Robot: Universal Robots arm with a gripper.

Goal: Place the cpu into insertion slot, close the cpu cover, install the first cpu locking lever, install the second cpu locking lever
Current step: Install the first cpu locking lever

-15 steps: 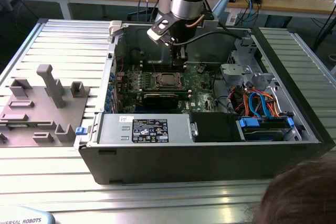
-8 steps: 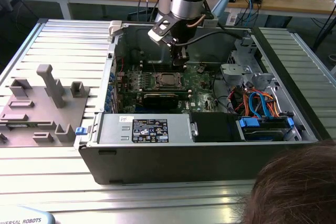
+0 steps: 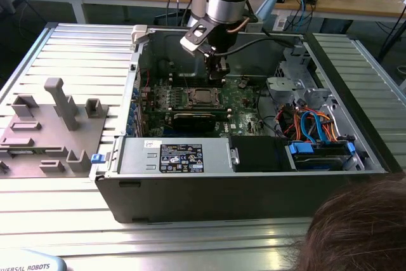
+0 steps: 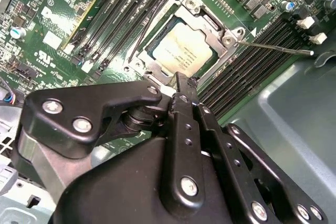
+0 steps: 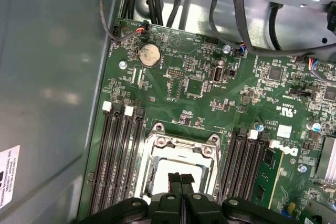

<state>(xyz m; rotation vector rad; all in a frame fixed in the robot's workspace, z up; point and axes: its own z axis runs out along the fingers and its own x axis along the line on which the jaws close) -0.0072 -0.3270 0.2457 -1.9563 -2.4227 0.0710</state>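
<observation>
**Visitor:** Where is the chip now?

**Technician:** Seated. In the second wrist view the cpu (image 4: 181,51) lies flat in the insertion slot (image 3: 202,97). The cpu cover (image 4: 212,27) is folded down round it, so the pale top shows through the window.

**Visitor:** And the arm?

**Technician:** The gripper (image 3: 216,73) hangs inside the open computer case (image 3: 190,201) on the table (image 3: 82,49). In the exterior view the slot sits between six and seven o'clock of it. The fingers (image 5: 175,182) are clenched pad to pad with nothing between them. I'd guess that makes one narrow prod for pushing thin metal rather than gripping it.

**Visitor:** Is it touching the cover?

**Technician:** I cannot tell. The tip is just at the cover's near edge.

**Visitor:** Do the cameras differ?

**Technician:** The second wrist view gives a thin locking lever (image 4: 273,46) sticking out free from the cover's corner, unhooked as I read it. The first wrist view looks along the fingers across the green circuit board (image 5: 199,103) to a coin cell (image 5: 149,54). The exterior view gives the room, with a grey parts tray (image 3: 51,131) at nine o'clock of the case.
</observation>
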